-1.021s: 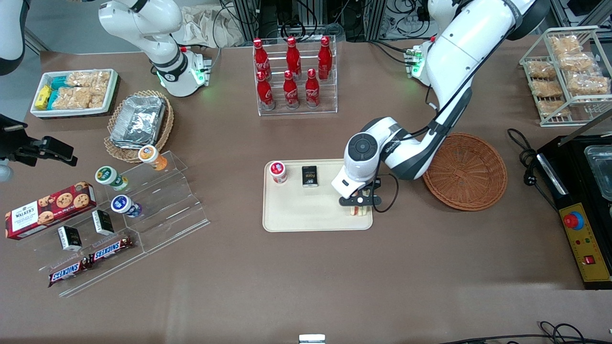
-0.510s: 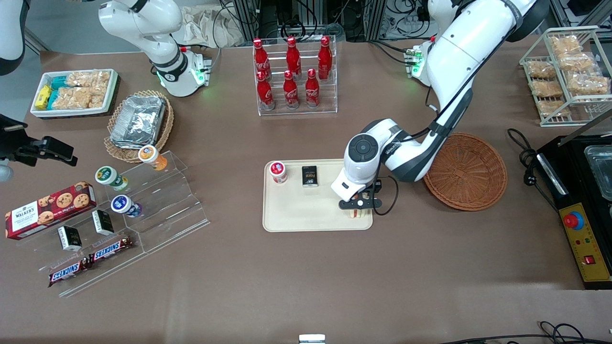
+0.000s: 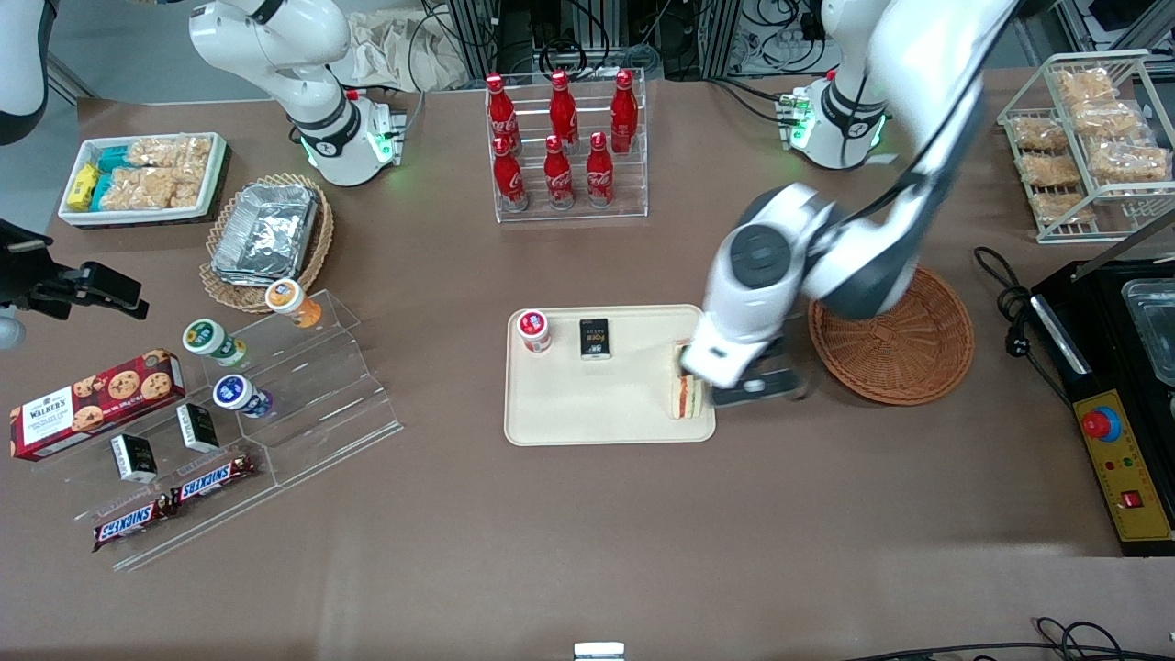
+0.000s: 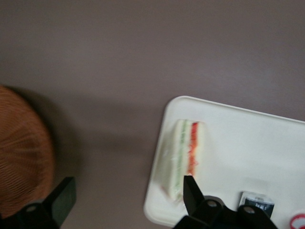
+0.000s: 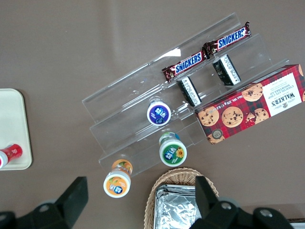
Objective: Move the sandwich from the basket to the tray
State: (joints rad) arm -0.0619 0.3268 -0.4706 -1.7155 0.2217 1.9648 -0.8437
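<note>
Sandwich (image 3: 686, 393): lies on the tray (image 3: 587, 413), hard against the rim at the end nearest the basket (image 3: 904, 344), cut edge with the red filling showing.
Tool (image 3: 748, 390): released, its two fingers spread wide with nothing between them; it hangs above the tabletop (image 3: 587, 542) between tray and basket, just beside the sandwich.
Basket: bare wicker, nothing in it, beside the tray toward the working arm's end.
Also on the tray: a small red-lidded cup (image 3: 533, 330) and a dark packet (image 3: 595, 337), both well apart from the sandwich.
Stage: placement looks done; only the retreat remains.
Risk, position: the wedge sits so near the rim that a light nudge could tip it onto the tabletop.
Risk, cause: a low sideways sweep of the spread fingers (image 4: 191, 191) could clip the bread or catch the tray edge and drag the tray.
Safer move: probably straight up before any travel.
</note>
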